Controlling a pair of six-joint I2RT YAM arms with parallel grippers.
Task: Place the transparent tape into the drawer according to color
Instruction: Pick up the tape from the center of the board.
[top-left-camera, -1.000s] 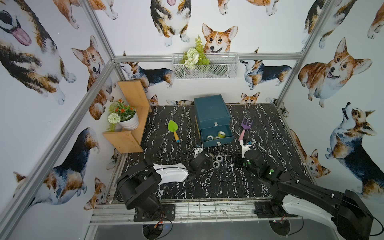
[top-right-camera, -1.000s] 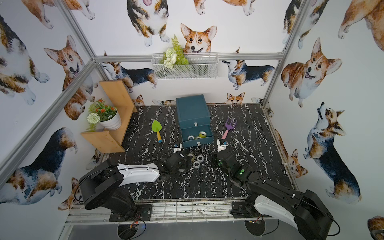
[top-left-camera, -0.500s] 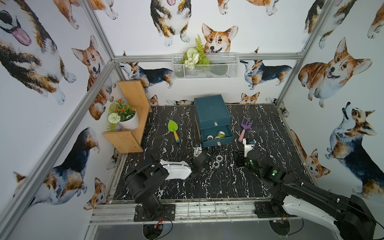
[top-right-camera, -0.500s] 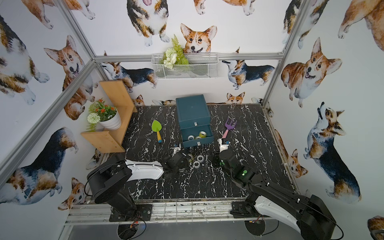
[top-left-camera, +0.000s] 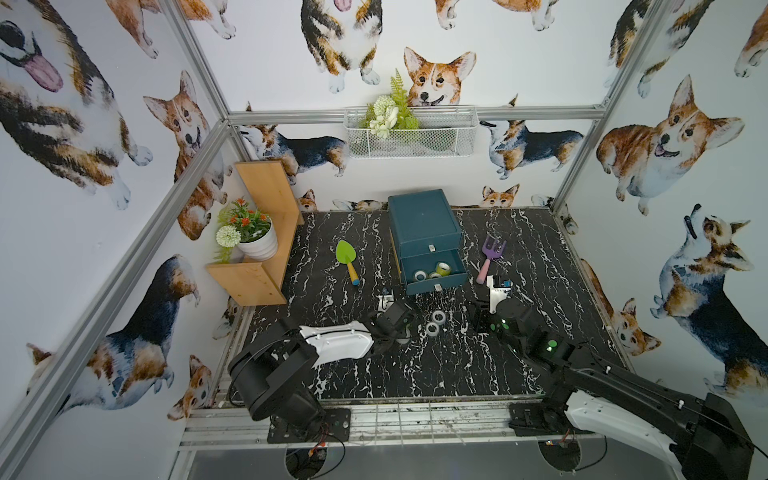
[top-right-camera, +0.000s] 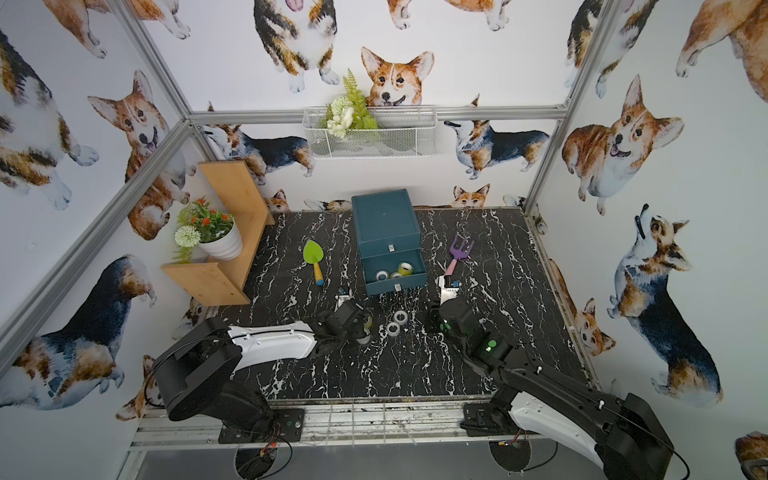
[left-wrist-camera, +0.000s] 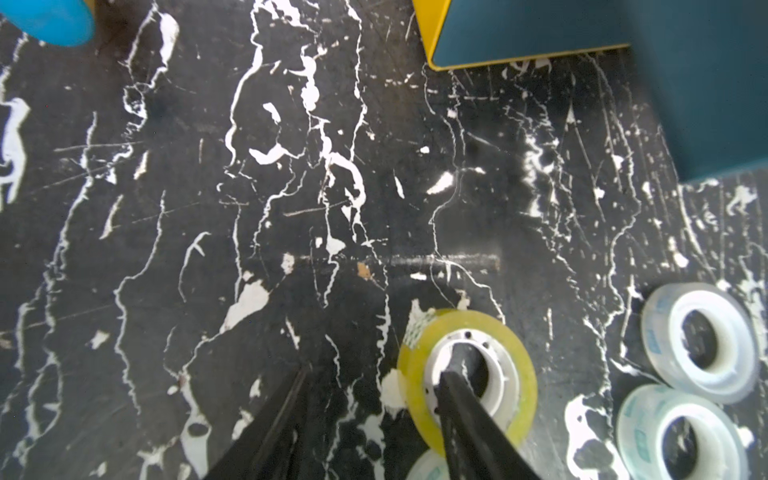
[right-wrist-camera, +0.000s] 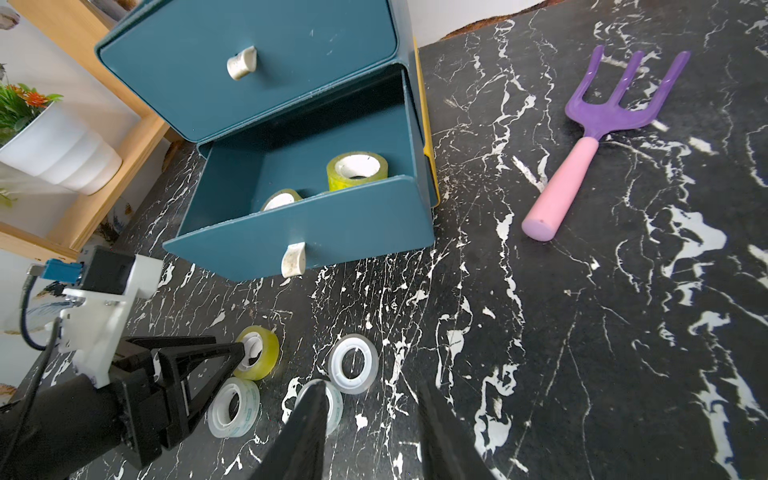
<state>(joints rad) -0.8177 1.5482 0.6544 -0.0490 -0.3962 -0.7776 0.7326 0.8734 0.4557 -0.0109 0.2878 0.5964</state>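
At the far left, a wooden shelf (top-left-camera: 266, 270) held a white flower pot (top-left-camera: 258, 248). A green trowel (top-left-camera: 344, 253) lay on the black tabletop (top-left-camera: 415, 374), well apart from the tape.

My left end effector (left-wrist-camera: 381, 359) was spread. One finger (left-wrist-camera: 457, 395) poked into the hole of the yellow tape roll (left-wrist-camera: 469, 322). The other was off to the side, not touching it. That roll sat on the tabletop, near the front of the teal chest (top-left-camera: 422, 220).

Three clear rolls (right-wrist-camera: 334, 368) lay close by, one just beside the yellow one. The bottom drawer (right-wrist-camera: 332, 224) was pulled out, with yellow-green rolls (right-wrist-camera: 357, 176) inside. Its front wall stood between them and the rolls outside.

My right end effector (right-wrist-camera: 370, 384) was spread and held nothing. One of its fingers hid part of a clear roll. A purple rake (right-wrist-camera: 623, 104) lay farther right.
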